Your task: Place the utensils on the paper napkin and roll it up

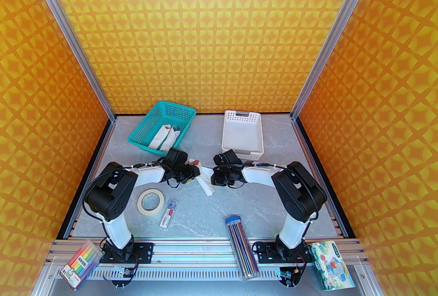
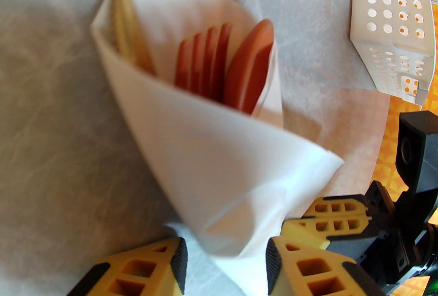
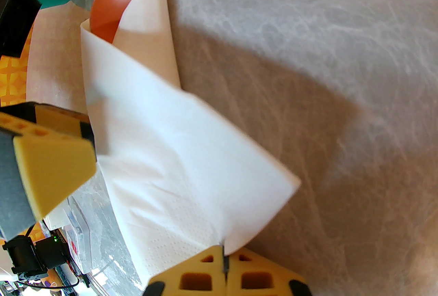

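Nearest the lens, the left gripper stands with its jaws apart, straddling the narrow lower end of the paper napkin. One pad seems to brush the paper and the other is clear of it, so nothing is squeezed. Ahead of its fingertips the napkin widens into a loose cone lying on the grey marbled worktop. From the cone's open mouth peek the tines of the orange fork, the bowl of the reddish-brown spoon and a yellowish strip that may be the knife.

The right gripper is clenched. The napkin's loose flap runs into the seam between its fingers, so it appears to pinch the paper.

Thin, dot-embossed and limp, the sheet will likely tear or unroll under a hard tug. The smooth utensils look light and stiff, and could slide out of the mouth. The best hold, I judge, is across the bundle's middle, where the handles back the paper.
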{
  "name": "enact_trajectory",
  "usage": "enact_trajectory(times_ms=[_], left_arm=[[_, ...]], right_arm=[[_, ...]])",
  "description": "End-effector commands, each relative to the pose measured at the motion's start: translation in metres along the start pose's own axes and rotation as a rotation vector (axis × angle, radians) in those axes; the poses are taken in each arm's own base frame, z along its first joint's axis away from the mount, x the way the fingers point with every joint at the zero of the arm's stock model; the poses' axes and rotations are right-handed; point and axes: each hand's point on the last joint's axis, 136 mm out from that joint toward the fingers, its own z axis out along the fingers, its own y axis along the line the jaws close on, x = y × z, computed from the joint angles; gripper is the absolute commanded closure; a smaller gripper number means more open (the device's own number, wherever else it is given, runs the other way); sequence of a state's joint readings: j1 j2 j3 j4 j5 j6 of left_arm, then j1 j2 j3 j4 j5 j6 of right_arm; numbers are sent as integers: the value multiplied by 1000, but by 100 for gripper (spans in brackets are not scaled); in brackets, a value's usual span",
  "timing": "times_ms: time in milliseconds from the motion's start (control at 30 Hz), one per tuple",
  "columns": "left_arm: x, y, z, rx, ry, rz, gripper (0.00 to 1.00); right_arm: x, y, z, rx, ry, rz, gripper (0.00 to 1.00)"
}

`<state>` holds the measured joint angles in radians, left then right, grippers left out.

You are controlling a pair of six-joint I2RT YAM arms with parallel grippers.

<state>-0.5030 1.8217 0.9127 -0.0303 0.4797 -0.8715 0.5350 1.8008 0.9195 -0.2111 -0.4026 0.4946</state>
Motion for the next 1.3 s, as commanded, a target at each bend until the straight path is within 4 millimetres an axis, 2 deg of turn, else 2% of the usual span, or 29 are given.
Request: enact_trajectory(times_ms=[0,233,400,800,967,1200,1267], left_arm=[[-3,-13,8,40,-1,11,59],[-1,-24,14,80,10,22,60],[2,-25,19,87,22,18,61],[4,-17,27,76,25,40,85],[1,-17,25,76,3,73,100],[-4,-25,11,81,-47,153,100],[-5,-26,7,78,-63,171,100]], right_arm=[[44,-60,3,238,134,72,100],[45,-62,5,238,139,74,100],[48,-63,7,239,146,77,100],[45,-58,4,212,125,81,100],[33,-43,0,142,67,73,100],[5,-13,-18,-8,-51,55,100],[-2,-8,-25,-39,-86,58,95]])
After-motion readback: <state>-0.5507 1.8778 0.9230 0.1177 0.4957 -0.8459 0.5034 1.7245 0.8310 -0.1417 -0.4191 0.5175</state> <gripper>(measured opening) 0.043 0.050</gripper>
